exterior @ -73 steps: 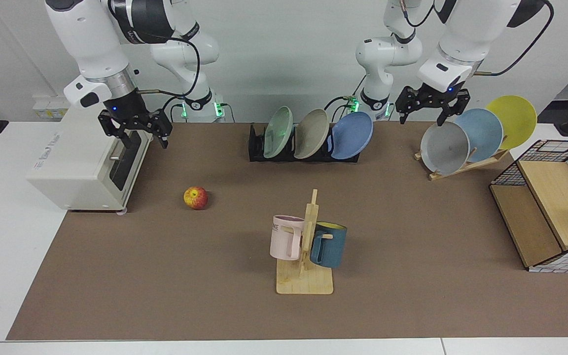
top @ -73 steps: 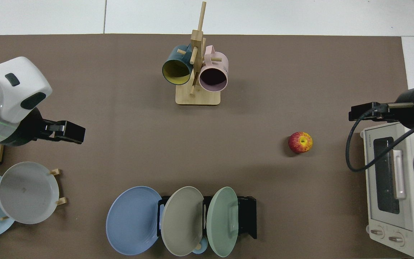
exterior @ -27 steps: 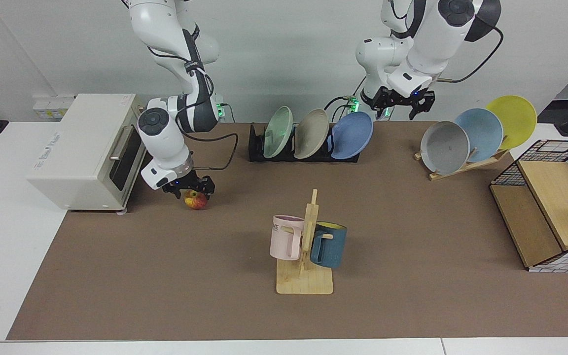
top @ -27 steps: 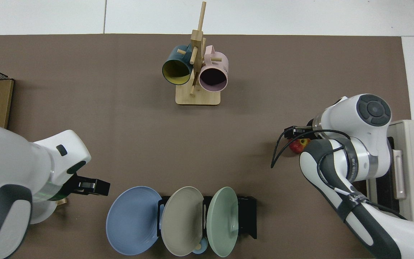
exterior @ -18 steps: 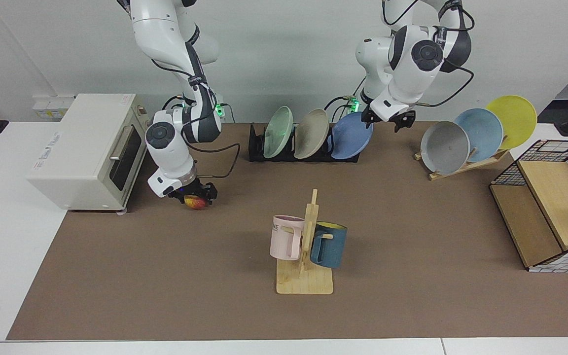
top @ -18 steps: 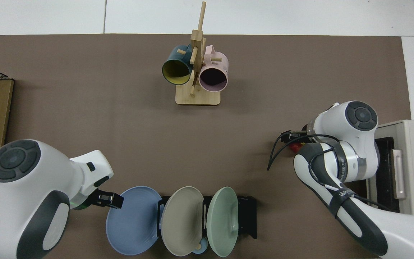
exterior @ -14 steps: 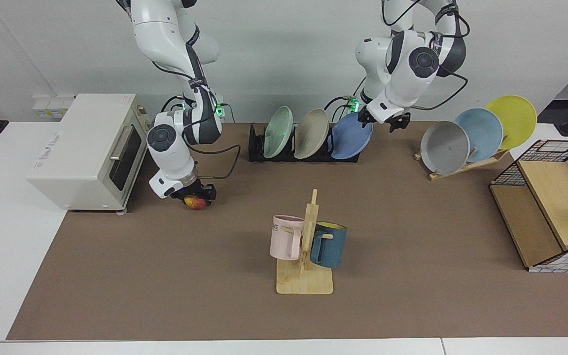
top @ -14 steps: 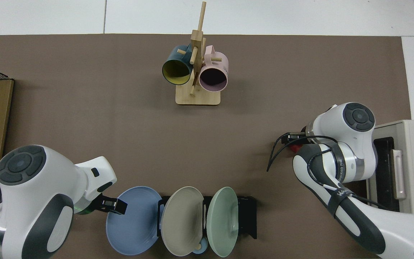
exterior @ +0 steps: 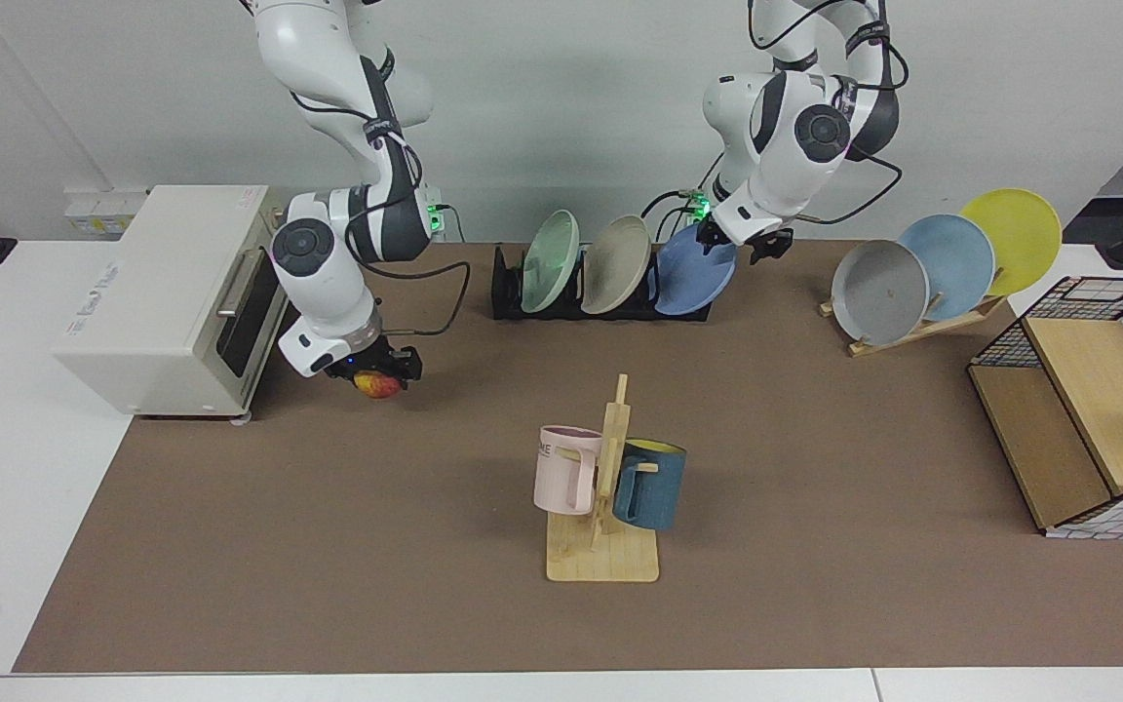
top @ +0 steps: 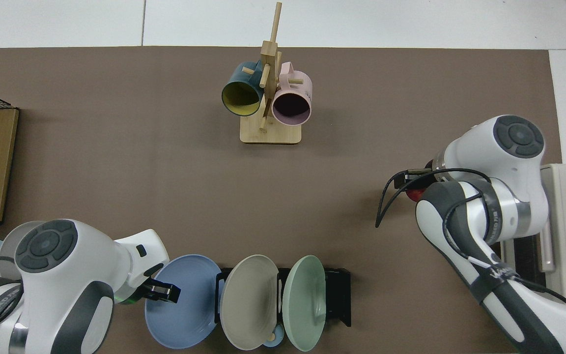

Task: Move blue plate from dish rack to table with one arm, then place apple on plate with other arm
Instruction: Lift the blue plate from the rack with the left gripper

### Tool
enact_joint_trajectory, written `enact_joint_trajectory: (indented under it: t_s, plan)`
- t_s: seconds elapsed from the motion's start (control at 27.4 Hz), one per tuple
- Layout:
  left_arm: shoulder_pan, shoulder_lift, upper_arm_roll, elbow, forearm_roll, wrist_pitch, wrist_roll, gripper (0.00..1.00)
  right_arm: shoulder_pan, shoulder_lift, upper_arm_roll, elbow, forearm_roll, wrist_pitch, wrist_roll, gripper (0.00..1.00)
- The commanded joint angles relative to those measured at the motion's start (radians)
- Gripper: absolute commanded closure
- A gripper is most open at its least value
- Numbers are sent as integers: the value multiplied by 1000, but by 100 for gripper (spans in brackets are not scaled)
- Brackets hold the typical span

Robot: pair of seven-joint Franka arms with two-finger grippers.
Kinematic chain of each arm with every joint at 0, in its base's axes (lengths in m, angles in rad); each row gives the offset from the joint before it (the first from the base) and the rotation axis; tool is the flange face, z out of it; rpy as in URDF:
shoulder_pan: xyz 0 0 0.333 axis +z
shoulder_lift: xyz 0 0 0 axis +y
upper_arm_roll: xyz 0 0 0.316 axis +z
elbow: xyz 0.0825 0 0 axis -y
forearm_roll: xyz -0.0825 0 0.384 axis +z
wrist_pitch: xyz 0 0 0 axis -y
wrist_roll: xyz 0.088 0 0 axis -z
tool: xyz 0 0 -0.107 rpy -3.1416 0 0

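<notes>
Plate work first: I see the blue plate [exterior: 693, 270] standing in the end slot of the dish rack [exterior: 581, 292], leaning beside a beige plate [exterior: 615, 263] and a green plate [exterior: 550, 260]. My left hand [exterior: 739, 241] is at the blue plate's upper rim, on the side away from the rack; from above, its fingers [top: 165, 292] sit right at that rim, one on either side. They have not clamped on it yet and merely straddle it.

My right hand [exterior: 378, 375] is well away from the rack, just beside the toaster oven [exterior: 167, 292]. It is closed on the apple [exterior: 378, 385], which hangs under it, clear of the tabletop [exterior: 425, 546]. From above, only a sliver of red [top: 414, 192] shows past the wrist.
</notes>
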Motion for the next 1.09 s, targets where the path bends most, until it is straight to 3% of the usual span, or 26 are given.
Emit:
enact_joint_trajectory:
  t_s: [0.0, 0.26, 0.47, 0.62, 0.77, 0.91, 1.06]
  plan:
    - [-12, -22, 5, -33, -7, 24, 16, 100, -7, -26, 3, 126, -28, -146, -5, 100]
    - [-6, -19, 8, 42, 40, 2, 9, 100, -9, -36, -11, 261, -22, -305, -57, 100]
    - [-14, -34, 5, 120, 253, -73, 1, 100, -12, -127, -11, 269, -12, -362, -60, 100]
    - [-11, -23, 14, 226, 281, -142, -4, 100, -12, -162, -12, 269, 24, -378, -65, 100]
    - [1, 9, 43, 279, 250, -119, -5, 100, -13, -167, -14, 267, 37, -373, -83, 100]
    - [3, 59, 128, 300, 53, 25, 15, 100, -13, -168, -15, 266, 29, -367, -92, 100]
    - [3, 104, 145, 299, -36, 154, 53, 100, -13, -174, -15, 258, 17, -359, -99, 100]
